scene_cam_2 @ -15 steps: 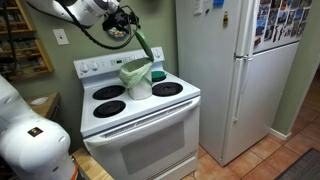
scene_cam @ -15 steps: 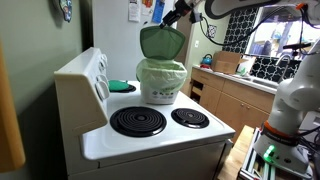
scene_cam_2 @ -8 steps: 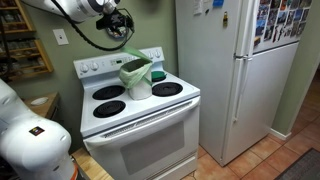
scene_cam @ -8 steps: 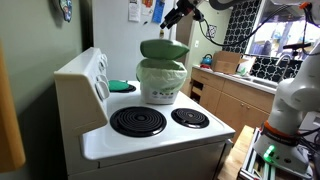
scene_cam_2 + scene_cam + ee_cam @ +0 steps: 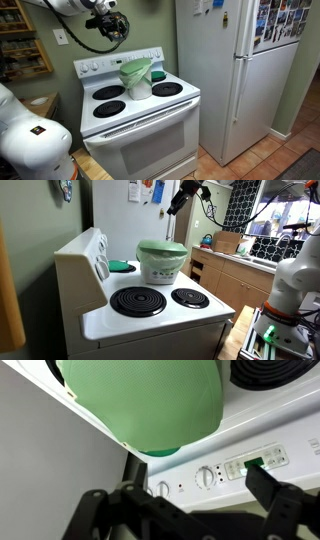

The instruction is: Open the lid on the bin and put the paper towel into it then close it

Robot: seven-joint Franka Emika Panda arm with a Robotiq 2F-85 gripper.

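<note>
A small white bin [image 5: 161, 268] with a green lid [image 5: 161, 249] stands on the back of the white stove, and it shows in both exterior views [image 5: 137, 80]. The lid lies flat and shut on the bin. In the wrist view the green lid [image 5: 140, 400] fills the top. My gripper [image 5: 181, 200] hangs above and behind the bin, apart from it, as an exterior view [image 5: 108, 25] also shows. Its fingers [image 5: 180, 510] are spread wide with nothing between them. No paper towel is in view.
The stove [image 5: 150, 315] has black coil burners [image 5: 138, 301] in front of the bin and a raised control panel [image 5: 230, 465] behind it. A white fridge [image 5: 235, 70] stands beside the stove. Wooden cabinets [image 5: 235, 280] lie beyond.
The green lid was held upright above the bin, then swung down and now lies shut. My open gripper tipped it down and moved away.
</note>
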